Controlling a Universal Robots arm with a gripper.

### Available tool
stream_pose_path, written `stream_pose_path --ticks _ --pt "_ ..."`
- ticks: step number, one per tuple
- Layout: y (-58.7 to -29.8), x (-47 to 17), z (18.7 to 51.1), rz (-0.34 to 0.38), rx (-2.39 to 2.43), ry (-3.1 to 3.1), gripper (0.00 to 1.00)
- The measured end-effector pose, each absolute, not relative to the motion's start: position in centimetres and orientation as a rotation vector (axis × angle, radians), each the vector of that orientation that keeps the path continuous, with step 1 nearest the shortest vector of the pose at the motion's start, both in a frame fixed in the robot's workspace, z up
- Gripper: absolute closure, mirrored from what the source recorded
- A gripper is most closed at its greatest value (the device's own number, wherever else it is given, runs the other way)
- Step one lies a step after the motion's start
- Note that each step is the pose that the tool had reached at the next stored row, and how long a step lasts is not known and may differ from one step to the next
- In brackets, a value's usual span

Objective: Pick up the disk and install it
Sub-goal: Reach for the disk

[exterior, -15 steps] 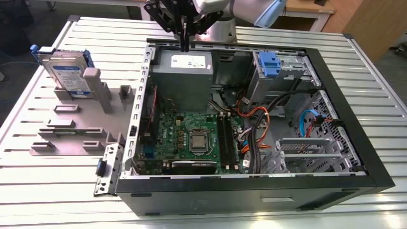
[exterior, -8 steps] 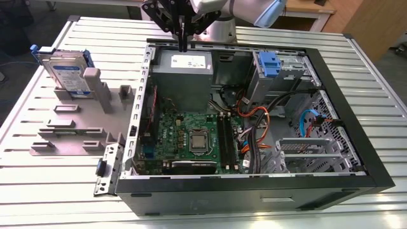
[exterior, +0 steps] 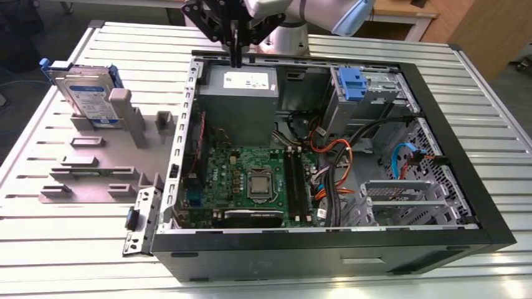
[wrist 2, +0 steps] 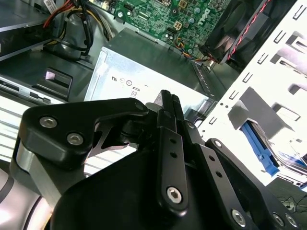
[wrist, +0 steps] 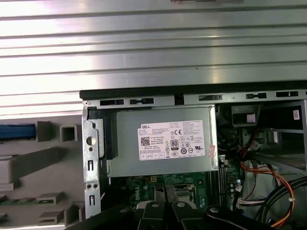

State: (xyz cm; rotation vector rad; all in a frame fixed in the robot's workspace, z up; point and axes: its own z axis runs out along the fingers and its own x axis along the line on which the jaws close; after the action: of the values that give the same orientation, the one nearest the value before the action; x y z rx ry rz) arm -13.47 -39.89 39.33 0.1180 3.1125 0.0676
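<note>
The disk, a silver drive with a white-and-blue label and a blue carrier frame, stands on edge in a grey fixture at the exterior view's left, outside the computer case. My gripper hangs over the case's far wall, above the grey power-supply box, well to the right of the disk. Its fingers are shut together with nothing between them, as the second wrist view shows at the gripper. The disk's blue frame appears beside a grey fixture post. In the first wrist view the disk's blue edge shows beyond the case wall.
The open black computer case holds a green motherboard, orange and blue cables, a drive bay with a blue latch and a metal cage. A ribbed metal table lies all around.
</note>
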Motion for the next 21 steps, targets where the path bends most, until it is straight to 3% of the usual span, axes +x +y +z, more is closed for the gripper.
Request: stream_pose_path --ticks 21 --pt "-39.9 -14.49 39.33 0.068 0.118 3.112 0.85"
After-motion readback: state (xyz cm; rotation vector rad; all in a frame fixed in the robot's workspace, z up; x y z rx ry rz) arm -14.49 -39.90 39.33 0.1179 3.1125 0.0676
